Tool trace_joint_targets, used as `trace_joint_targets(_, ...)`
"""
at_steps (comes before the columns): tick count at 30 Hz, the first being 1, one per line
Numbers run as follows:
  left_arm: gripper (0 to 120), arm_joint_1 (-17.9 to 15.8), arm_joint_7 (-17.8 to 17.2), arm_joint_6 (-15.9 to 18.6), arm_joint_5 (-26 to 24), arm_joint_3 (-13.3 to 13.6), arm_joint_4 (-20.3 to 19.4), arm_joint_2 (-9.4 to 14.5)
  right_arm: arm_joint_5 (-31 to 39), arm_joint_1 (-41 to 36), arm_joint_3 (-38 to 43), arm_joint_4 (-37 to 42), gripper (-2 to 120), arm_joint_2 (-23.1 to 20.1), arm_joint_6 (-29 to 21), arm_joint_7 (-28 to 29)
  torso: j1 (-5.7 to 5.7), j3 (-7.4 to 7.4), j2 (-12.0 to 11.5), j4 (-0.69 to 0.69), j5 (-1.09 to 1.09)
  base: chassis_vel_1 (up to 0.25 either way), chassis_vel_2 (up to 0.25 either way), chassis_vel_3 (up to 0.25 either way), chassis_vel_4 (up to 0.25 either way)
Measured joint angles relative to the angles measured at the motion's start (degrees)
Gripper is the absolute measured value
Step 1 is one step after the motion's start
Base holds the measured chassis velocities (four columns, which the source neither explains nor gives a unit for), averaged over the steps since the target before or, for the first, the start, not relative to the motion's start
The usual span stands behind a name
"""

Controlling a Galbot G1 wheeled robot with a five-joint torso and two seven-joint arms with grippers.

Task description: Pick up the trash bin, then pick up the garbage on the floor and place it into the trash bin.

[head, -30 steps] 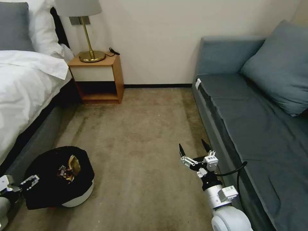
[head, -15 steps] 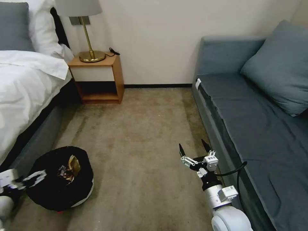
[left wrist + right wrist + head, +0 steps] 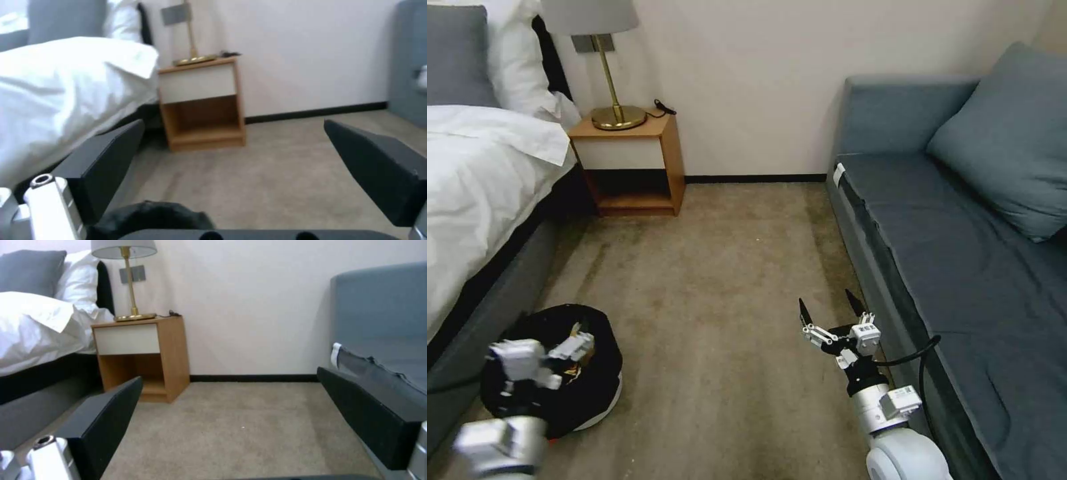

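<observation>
One pincer [image 3: 582,345] (left) newly over bin [image 3: 594,390]

The left gripper [image 3: 579,347] was raised at the robot's left, fingers spread. The right gripper [image 3: 831,309] pointed forward at the right, fingers spread.

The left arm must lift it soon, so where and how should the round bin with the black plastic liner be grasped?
Probably the near upper rim of the round black-lined trash bin, coming from above: the body is far wider than the open left end effector, so only the thin wall fits between its fingers. It hangs over the mouth, where a gold wrapper lies.
</observation>
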Motion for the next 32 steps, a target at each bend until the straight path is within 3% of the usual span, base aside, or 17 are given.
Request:
trace_joint_targets(4,100,-0.25,0.14,-0.86,0.04,1.61,0.18,0.12,0.0,0.0,0.0,0.0,100,0.0,0.0,0.0,0.0,0.0,0.0,0.0,0.01,0.0,0.0,0.0,0.0)
trace_joint_targets(5,100,-1.76,-0.35,-0.39,-0.53,2.22,-0.13,0.3,0.0,0.0,0.0,0.0,100,0.0,0.0,-0.01,0.0,0.0,0.0,-0.01,0.0,0.0,0.0,0.0,0.0)
trace_joint_targets(32,100,-2.59,-0.82,1.06,-1.38,1.91,-0.42,0.55,0.0,0.0,0.0,0.0,100,0.0,0.0,-0.02,0.0,0.0,0.0,0.0,0.0,0.0,0.0,0.0,0.0)
